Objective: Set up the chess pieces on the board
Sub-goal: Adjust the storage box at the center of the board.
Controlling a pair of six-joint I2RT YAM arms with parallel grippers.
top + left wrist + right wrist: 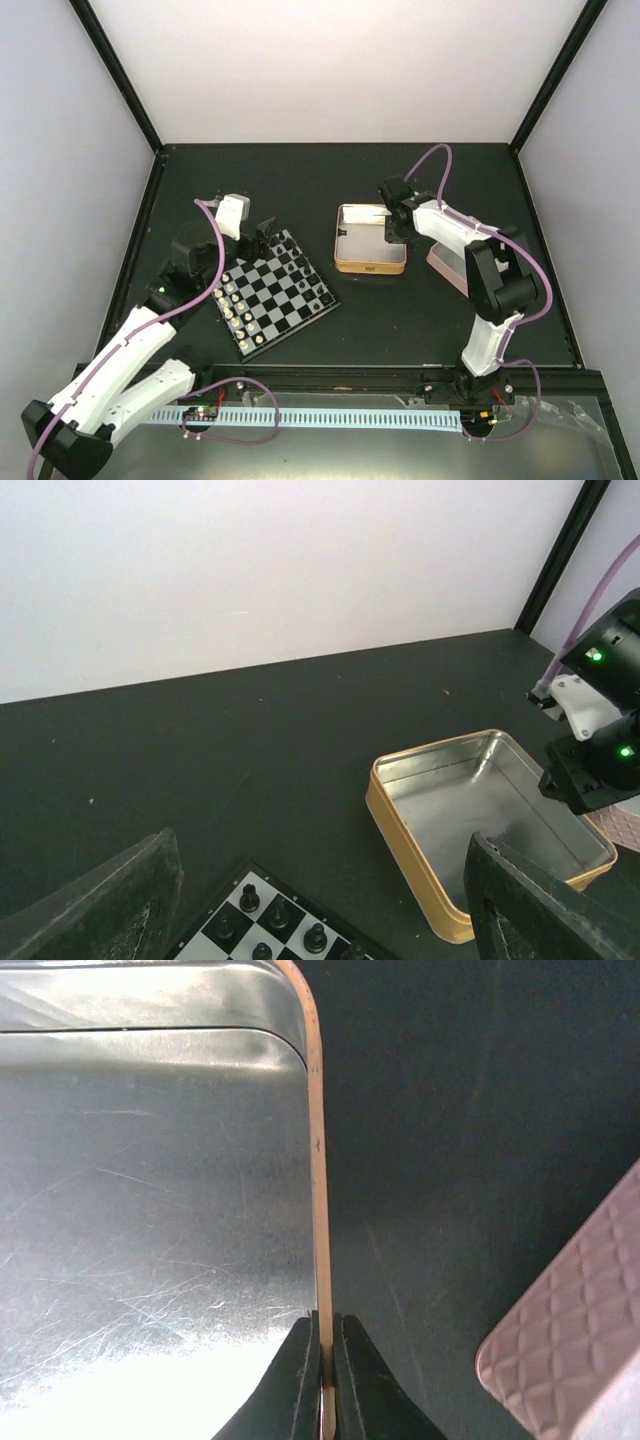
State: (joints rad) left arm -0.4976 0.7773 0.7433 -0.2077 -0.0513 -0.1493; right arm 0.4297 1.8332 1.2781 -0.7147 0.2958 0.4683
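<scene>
Here, the right fingers (292,1385) pinch the gold-rimmed tin (316,1160) wall.

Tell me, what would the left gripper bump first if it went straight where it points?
The left gripper would probably hit bare dark table beyond the board, left of the gold tin; depth is unclear.

Open table (322,215) separates board (275,293) from tin (370,267); a pink quilted object (447,268) flanks the tin's right.

Board (275,293) askew on bench (420,320); left pincer (262,232) at its far corner; right pincer (398,226) at right wall of tin (370,266).
</scene>
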